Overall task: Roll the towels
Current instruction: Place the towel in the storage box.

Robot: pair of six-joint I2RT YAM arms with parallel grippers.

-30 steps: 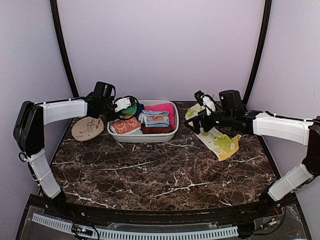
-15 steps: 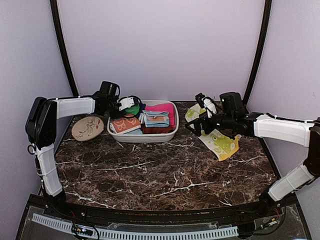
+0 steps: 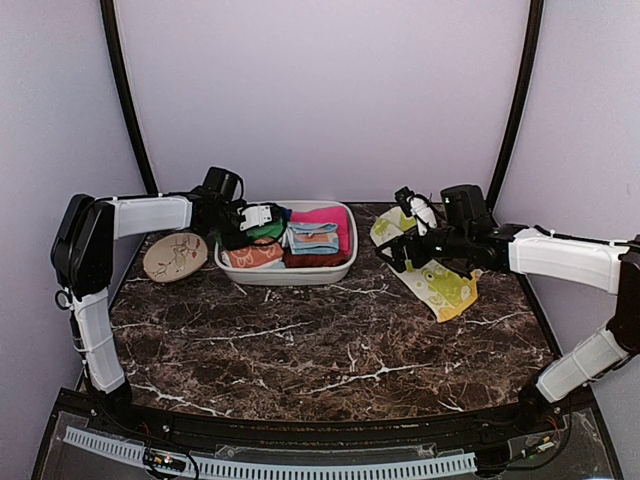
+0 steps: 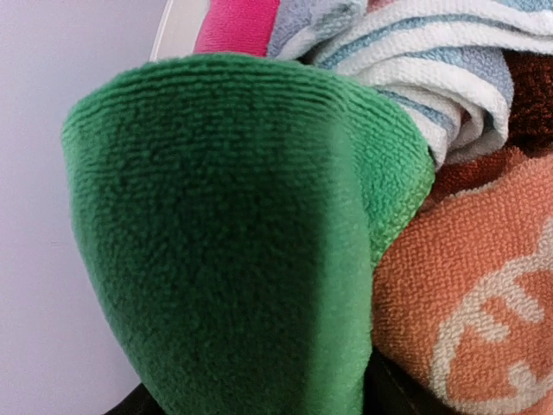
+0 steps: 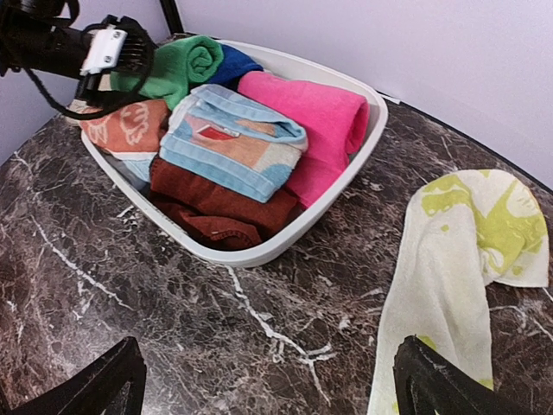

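From above: the white basin (image 3: 290,277) sits at the back of the marble table (image 3: 320,350), packed with cloths. The green towel (image 3: 266,231) is in its back-left corner and the orange cloth (image 3: 252,256) is in front of that. A blue striped cloth (image 3: 312,238) lies in the middle, a pink cloth (image 3: 328,214) behind it, a brown cloth (image 3: 318,259) at the front. The left gripper (image 3: 256,218) is right at the green towel. The printed towel (image 3: 435,280) lies loose on the table right of the basin, near the right gripper (image 3: 398,250).

Left wrist: green pile fills the picture, pressed against the orange cloth. The fingers are hidden, so I can't tell whether there's a grip.

Right wrist: fingertips (image 5: 112,380) spread wide with nothing between them, over bare marble. The green towel sits rolled in the basin.
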